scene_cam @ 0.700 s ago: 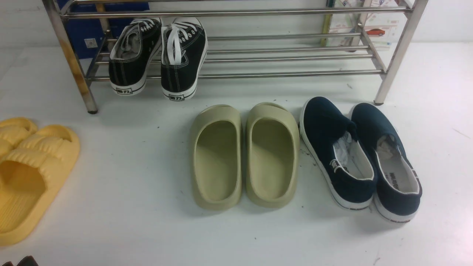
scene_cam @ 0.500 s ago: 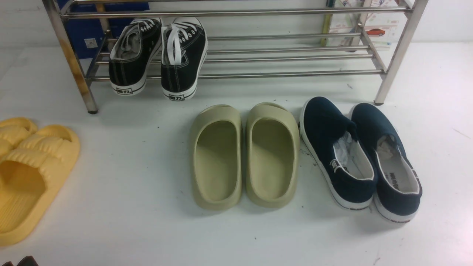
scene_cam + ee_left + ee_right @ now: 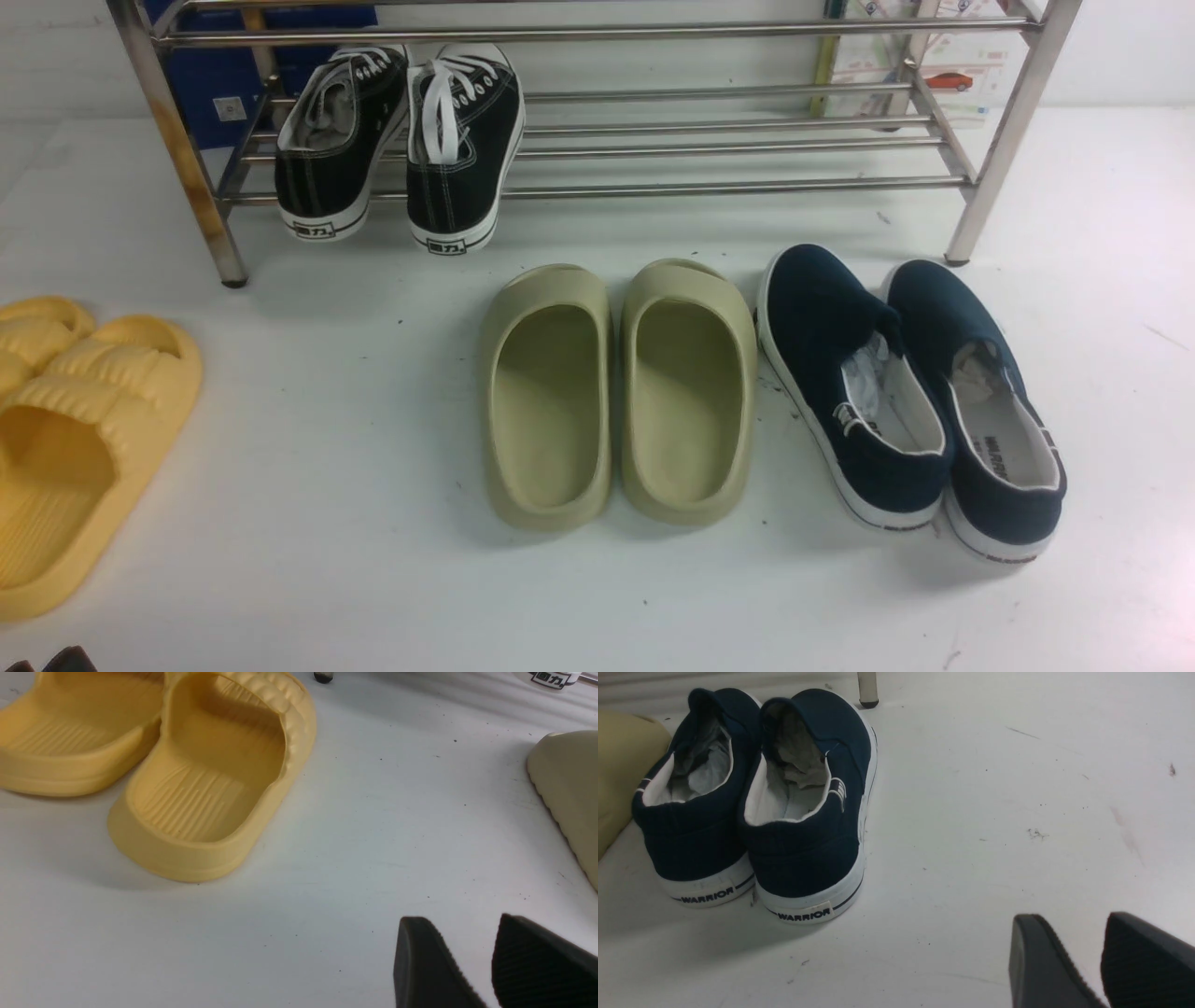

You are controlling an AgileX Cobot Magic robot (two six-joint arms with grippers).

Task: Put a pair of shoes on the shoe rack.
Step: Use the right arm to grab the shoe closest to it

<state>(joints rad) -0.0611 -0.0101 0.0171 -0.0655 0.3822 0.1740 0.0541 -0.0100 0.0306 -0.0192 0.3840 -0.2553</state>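
The pair of navy slip-on shoes (image 3: 910, 401) stands side by side on the white floor at the right, toes toward the shoe rack (image 3: 709, 187). In the right wrist view the pair (image 3: 752, 826) shows heel-on, with crumpled paper inside. My right gripper (image 3: 1071, 924) is part open and empty, low over bare floor, well off to the side of the shoes' heels. My left gripper (image 3: 460, 926) is part open and empty over bare floor near the yellow slides. Only its dark tips (image 3: 51, 661) show in the front view; the right gripper is out of that view.
Black lace-up sneakers (image 3: 401, 140) rest on the rack's lower shelf at the left. Olive slides (image 3: 616, 392) lie mid-floor, touching the navy pair's left side. Yellow slides (image 3: 75, 439) lie at the far left. A rack leg (image 3: 867, 690) stands just beyond the navy toes.
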